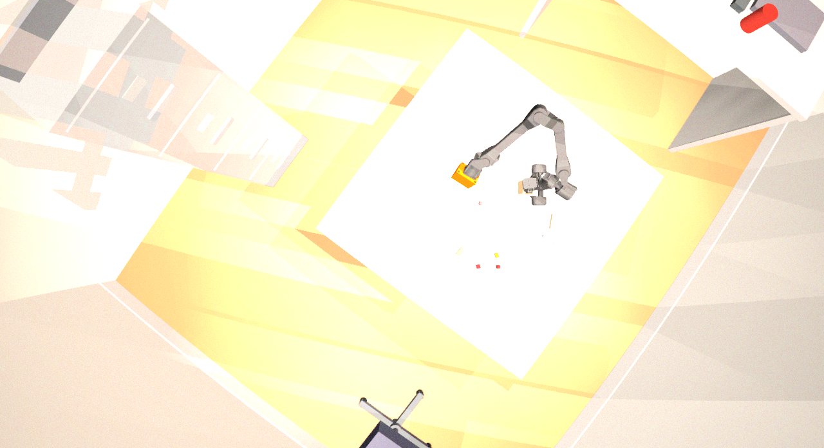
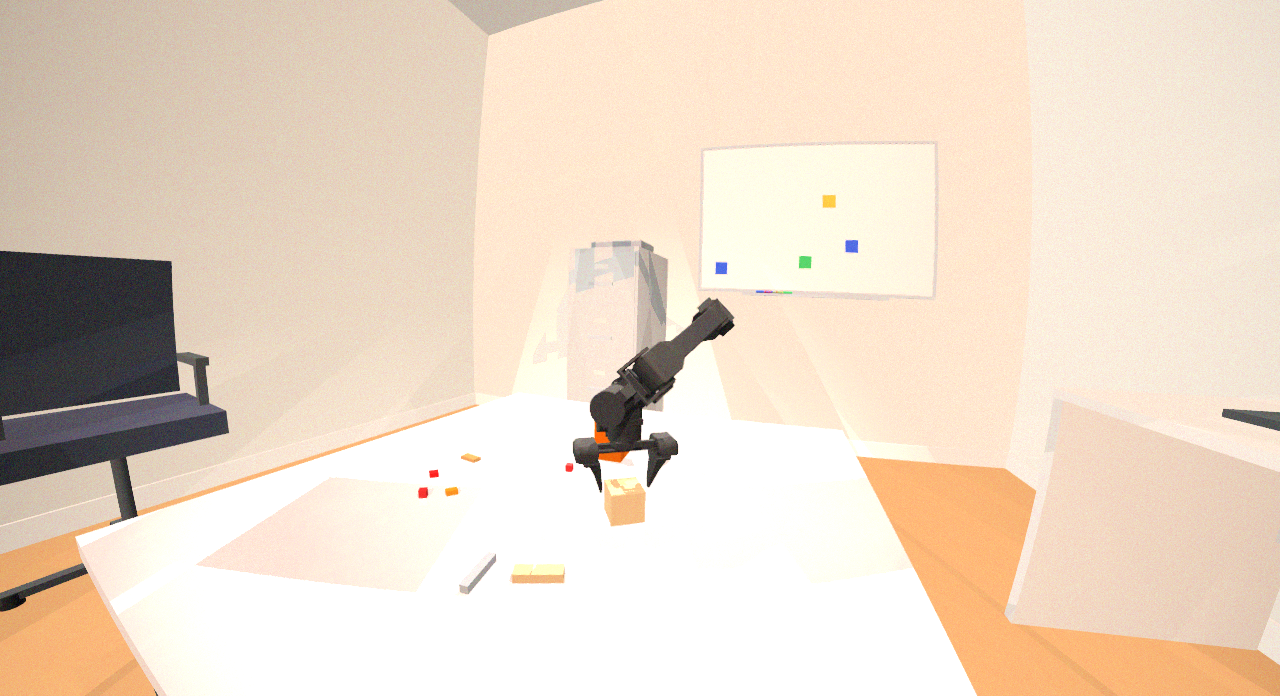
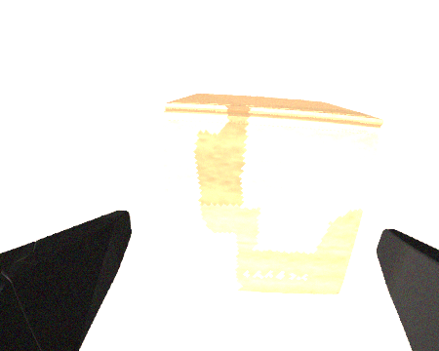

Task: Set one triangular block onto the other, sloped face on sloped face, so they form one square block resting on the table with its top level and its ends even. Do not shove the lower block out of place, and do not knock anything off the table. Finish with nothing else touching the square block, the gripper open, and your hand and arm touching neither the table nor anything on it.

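Observation:
The two triangular blocks stand together as one square wooden block (image 1: 520, 187) (image 2: 625, 511) (image 3: 220, 168) on the white table (image 1: 397, 203) (image 2: 716, 620). Its top looks level and its visible sides look flush; a thin line runs along one upper edge in the wrist view. The sloped joint between the two cannot be made out, and glare washes out much of the top in the wrist view. My gripper (image 2: 625, 486) (image 3: 258, 234) is open and empty. Its fingertips stand apart on either side of the block, around the height of its top, with visible gaps in the wrist view.
A flat wooden piece (image 1: 550, 221) (image 2: 537, 576) and a grey bar (image 2: 477, 573) lie nearby. A red cube (image 1: 480, 203) (image 2: 569, 467) lies between block and orange arm base (image 1: 464, 176). Further off lie two red cubes, a yellow-orange piece (image 1: 496, 255) (image 2: 452, 490) and a tan piece (image 1: 459, 250) (image 2: 470, 457).

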### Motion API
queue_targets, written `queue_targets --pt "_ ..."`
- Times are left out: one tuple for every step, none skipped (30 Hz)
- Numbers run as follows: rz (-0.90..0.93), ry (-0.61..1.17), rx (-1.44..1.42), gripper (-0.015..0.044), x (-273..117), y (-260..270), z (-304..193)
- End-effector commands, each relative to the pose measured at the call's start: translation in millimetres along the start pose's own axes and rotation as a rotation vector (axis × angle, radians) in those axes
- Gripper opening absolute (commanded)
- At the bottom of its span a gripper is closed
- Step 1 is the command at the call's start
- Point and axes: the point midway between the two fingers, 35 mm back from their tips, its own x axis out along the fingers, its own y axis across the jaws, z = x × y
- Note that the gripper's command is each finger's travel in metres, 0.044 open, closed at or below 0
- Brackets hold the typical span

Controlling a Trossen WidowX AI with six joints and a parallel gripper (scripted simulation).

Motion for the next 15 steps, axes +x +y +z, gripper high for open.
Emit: queue_targets --pt "0.013 0.013 -0.007 0.0440 -64 2 -1" --pt "0.011 0.014 -0.007 0.0440 -77 0 0" --pt "0.009 0.015 -0.007 0.0440 -85 -1 1" --pt "0.009 0.015 -0.007 0.0440 -87 -1 1" --pt "0.009 0.015 -0.007 0.0440 -87 -1 1" --pt "0.009 0.015 -0.007 0.0440 -87 -1 1" --pt "0.009 0.015 -0.007 0.0440 -87 -1 1" --pt "0.009 0.015 -0.007 0.0440 -87 -1 1" --pt "0.009 0.015 -0.007 0.0440 -87 -1 1" --pt "0.009 0.015 -0.007 0.0440 -87 -1 1" --pt "0.009 0.015 -0.007 0.0440 -87 -1 1" --pt "0.009 0.015 -0.007 0.0440 -87 -1 1" --pt "0.010 0.019 -0.001 0.0440 -81 0 0" --pt "0.010 0.019 -0.001 0.0440 -81 0 0" --pt "0.010 0.019 -0.001 0.0440 -81 0 0"
